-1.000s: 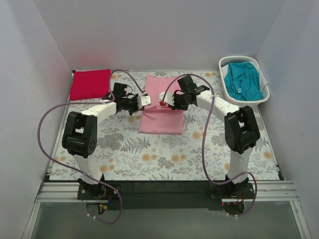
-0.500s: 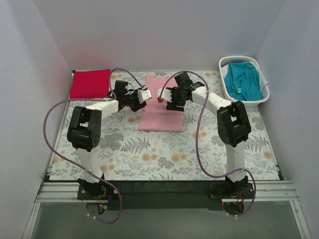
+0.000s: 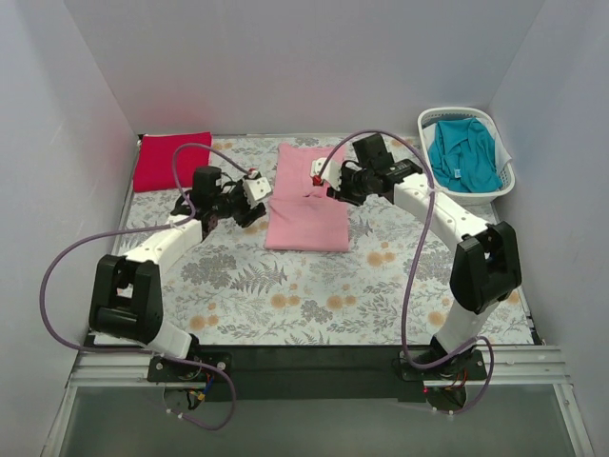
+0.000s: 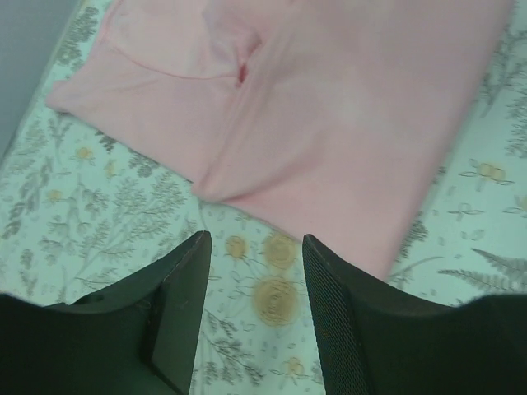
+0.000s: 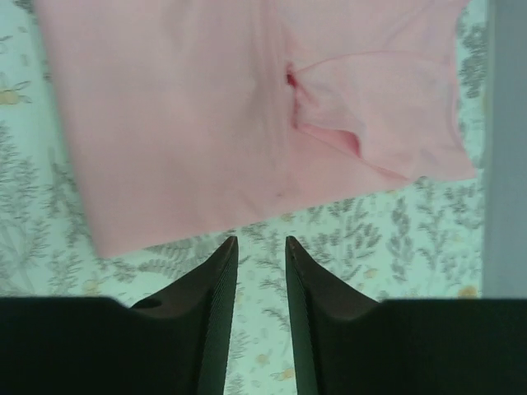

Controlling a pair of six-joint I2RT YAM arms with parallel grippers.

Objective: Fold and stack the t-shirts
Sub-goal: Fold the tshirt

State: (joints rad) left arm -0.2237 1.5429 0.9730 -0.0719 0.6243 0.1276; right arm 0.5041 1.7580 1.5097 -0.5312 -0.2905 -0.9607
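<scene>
Left pincer (image 3: 259,188) hangs just beside the left edge of the light pink t-shirt (image 3: 306,217). In its wrist view its two dark fingers (image 4: 177,304) stand well apart, with nothing between them. Under the gap we see the floral cloth (image 3: 304,295), and the pink fabric (image 4: 329,107) begins just beyond the fingertips.

On the other side, the right pincer (image 3: 321,184) is at the right part of the same shirt, near its upper half. In the right wrist view its fingers (image 5: 216,313) are separated only by a narrow slit and they grip nothing. The fingertips are over the patterned cloth, close to the edge of the pink shirt (image 5: 181,123). Neither pincer touches the cloth.

The pink t-shirt lies flat in the middle of the bench (image 3: 314,357), toward the far side. It is folded into a long shape, with one layer lying over another. The bright red t-shirt (image 3: 171,160) lies folded as a neat rectangle in the far left corner, well apart from the pink one. The teal t-shirt (image 3: 463,157) lies crumpled inside the white laundry basket (image 3: 440,114), which stands in the far right corner.
</scene>
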